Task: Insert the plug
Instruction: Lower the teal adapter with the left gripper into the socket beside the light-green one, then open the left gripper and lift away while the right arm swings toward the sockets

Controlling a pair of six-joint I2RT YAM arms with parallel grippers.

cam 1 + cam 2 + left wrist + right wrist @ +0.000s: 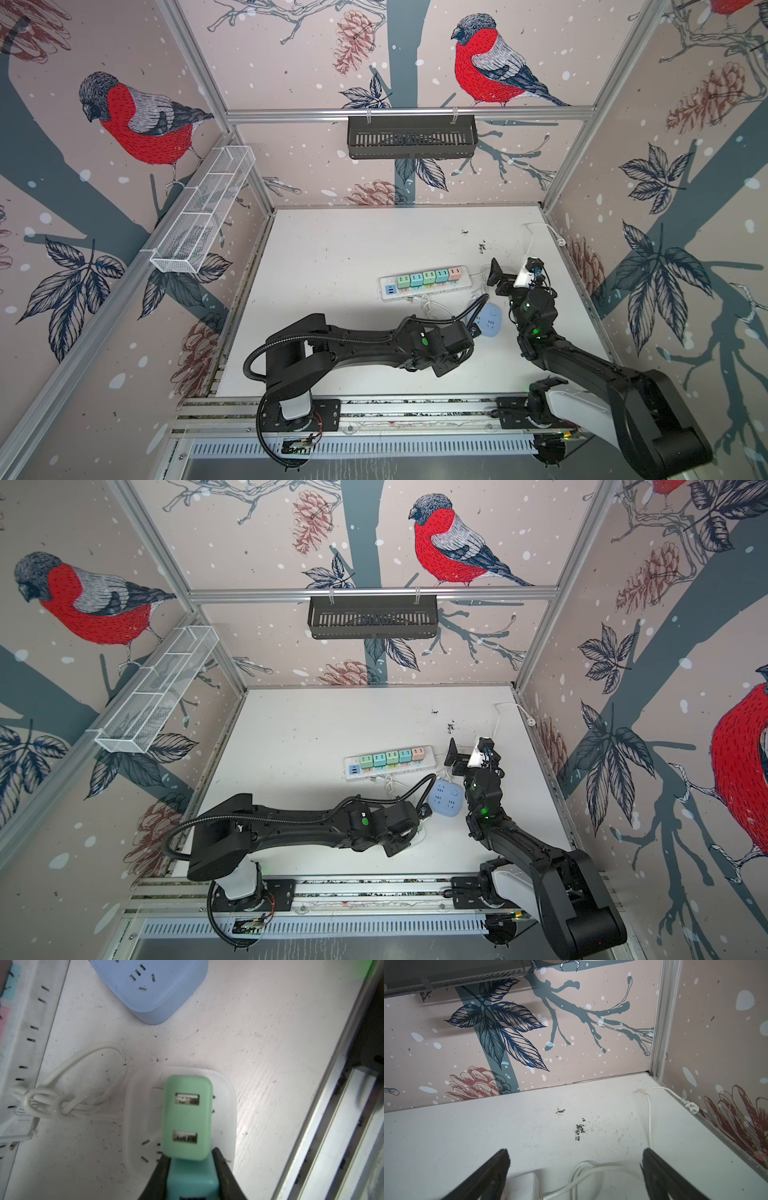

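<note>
On my screen the bench (259,1022) reads as white-painted board, matt, with a rough grain and dark scuffs. The green plug (187,1115) is smooth plastic with a soft satin sheen, and its two ports show bright metal. The white socket (226,1105) is smooth, faintly milky plastic. The blue socket (149,987) is matt plastic. The white cable (87,1057) looks rubbery and slightly glossy. Along the near edge, the rail (415,409) is bare brushed metal. On the left wall hangs a white wire-mesh basket (203,212). The walls (571,1053) look like matt printed paper. On the right gripper (575,1159) the jaws are matt black.
</note>
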